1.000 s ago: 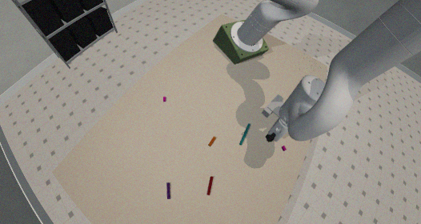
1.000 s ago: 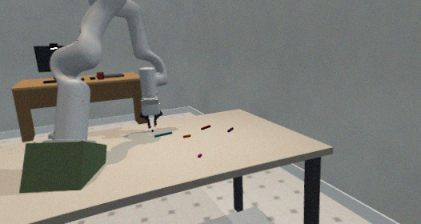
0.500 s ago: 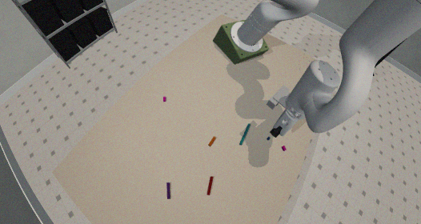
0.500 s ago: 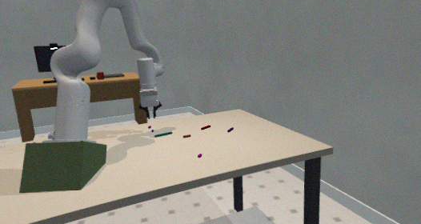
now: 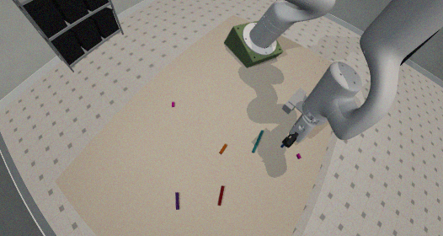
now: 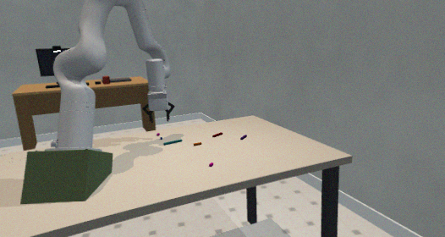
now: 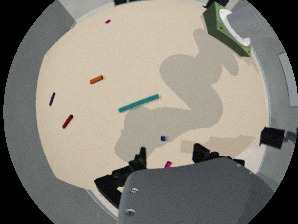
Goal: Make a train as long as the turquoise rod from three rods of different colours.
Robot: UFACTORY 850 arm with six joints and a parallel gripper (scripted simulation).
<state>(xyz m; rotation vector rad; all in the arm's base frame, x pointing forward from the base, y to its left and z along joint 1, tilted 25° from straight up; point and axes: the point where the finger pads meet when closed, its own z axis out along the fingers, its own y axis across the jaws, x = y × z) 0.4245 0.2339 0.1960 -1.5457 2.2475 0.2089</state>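
We are looking at a turquoise rod (image 5: 258, 142) (image 6: 173, 142) (image 7: 138, 103) lying flat on the pale table top (image 5: 139, 155) (image 6: 271, 151) (image 7: 75, 60), with no other rod touching it. Near one side of it, a small blue rod (image 5: 282, 146) (image 6: 161, 138) (image 7: 163, 138) is resting, partly hidden in the top view by the gripper (image 5: 290, 140) (image 6: 159, 118) (image 7: 170, 154). We are holding that gripper above the table with its jaws spread wide apart and nothing between them. A magenta rod (image 5: 298, 156) (image 6: 158, 135) (image 7: 168, 164) is lying near the blue one, on the side away from the turquoise rod.

On the turquoise rod's other side, an orange rod (image 5: 223, 149) (image 6: 197, 144) (image 7: 96, 79) is lying near it. Farther out, a red rod (image 5: 221, 195) (image 6: 217, 135) (image 7: 67, 121) and a purple rod (image 5: 177, 201) (image 6: 244, 137) (image 7: 52, 99) are lying apart from each other, and a second magenta rod (image 5: 173, 104) (image 6: 211, 164) (image 7: 108, 21) is sitting well apart from them all. No rods are forming a train. The arm's shadow is falling beside the turquoise rod, and the green base (image 5: 248, 59) (image 6: 59, 177) (image 7: 212, 22) is standing beyond.
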